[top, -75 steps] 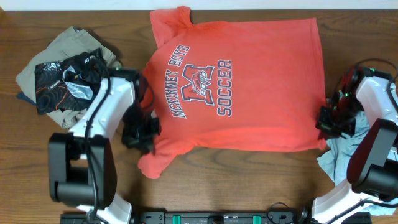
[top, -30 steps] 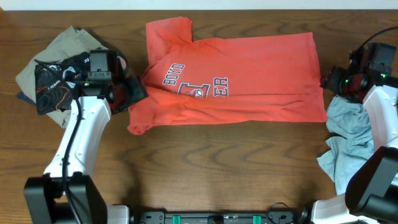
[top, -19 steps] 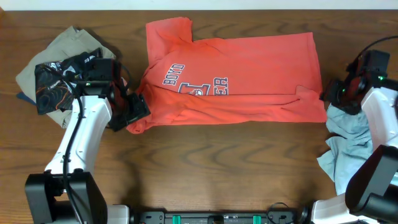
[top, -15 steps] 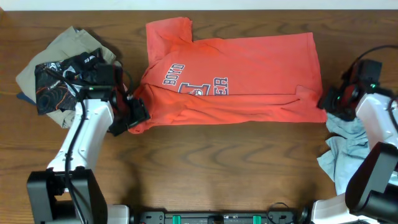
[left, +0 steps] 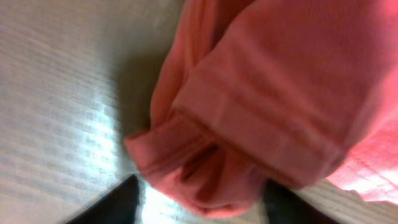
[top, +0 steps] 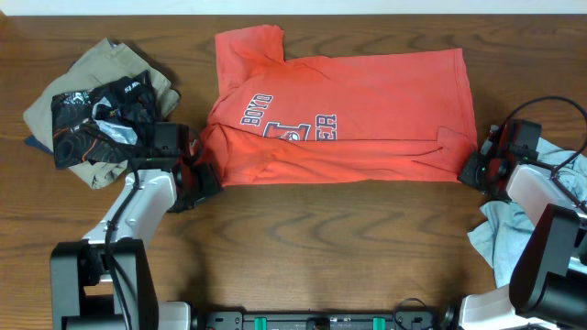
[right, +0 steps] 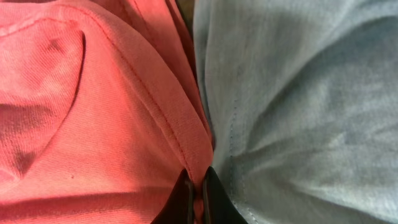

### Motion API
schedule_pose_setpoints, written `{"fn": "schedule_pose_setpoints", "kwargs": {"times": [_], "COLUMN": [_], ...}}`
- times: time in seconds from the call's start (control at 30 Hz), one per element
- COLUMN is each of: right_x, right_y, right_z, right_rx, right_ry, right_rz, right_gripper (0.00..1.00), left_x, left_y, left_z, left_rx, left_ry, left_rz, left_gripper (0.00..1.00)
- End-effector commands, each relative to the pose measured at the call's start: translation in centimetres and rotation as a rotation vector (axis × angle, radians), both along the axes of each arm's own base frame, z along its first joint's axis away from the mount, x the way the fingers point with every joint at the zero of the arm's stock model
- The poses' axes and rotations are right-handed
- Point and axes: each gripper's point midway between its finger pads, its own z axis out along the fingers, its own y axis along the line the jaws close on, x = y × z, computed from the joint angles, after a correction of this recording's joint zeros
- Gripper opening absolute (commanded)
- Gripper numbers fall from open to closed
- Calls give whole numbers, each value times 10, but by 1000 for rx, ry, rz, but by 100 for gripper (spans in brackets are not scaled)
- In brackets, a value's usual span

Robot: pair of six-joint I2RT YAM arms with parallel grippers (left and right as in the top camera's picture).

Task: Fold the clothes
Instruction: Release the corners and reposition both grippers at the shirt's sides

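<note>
An orange T-shirt [top: 348, 110] with navy lettering lies folded in half across the table. My left gripper [top: 204, 174] is at its front left corner. In the left wrist view its fingers [left: 106, 205] stand apart on either side of the bunched orange sleeve [left: 249, 124], with a strip of table showing beside one finger, so the left gripper [left: 199, 208] is open around the cloth. My right gripper [top: 470, 170] is at the front right corner. In the right wrist view the right gripper [right: 198, 199] is shut on the stitched hem of the orange T-shirt [right: 93, 112].
A heap of clothes [top: 92, 119], khaki with a black patterned piece on top, lies at the left. A grey-blue garment [top: 514, 220] lies crumpled at the right edge, pressing against the shirt's hem beside my right fingers, also filling the right half of the right wrist view [right: 298, 112].
Both grippers have come forward to the folded shirt's front corners. The right one has shut on the hem. The left one's jaws have opened around the sleeve.
</note>
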Motion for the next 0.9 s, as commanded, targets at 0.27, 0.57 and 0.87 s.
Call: {"fn": "schedule_pose_setpoints", "kwargs": {"times": [0.27,0.57,0.87], "right_x": [-52,-74,-69], "right_y": [-23,-25,-14], "right_z": [-16,-17,-13], "right_rx": [-150,-176,-109], "right_ry": [212,304,301], "right_rz": [-116,-132,-115], "right_gripper": [1,1,7], "left_x": [-23,-70,-64], "left_y": [41,82,74], "left_z": [-5,1,3], "left_rx": [226,390,321], "left_ry": [98,271,258], "left_rz": [44,194,175], "left_gripper": [6,6,13]}}
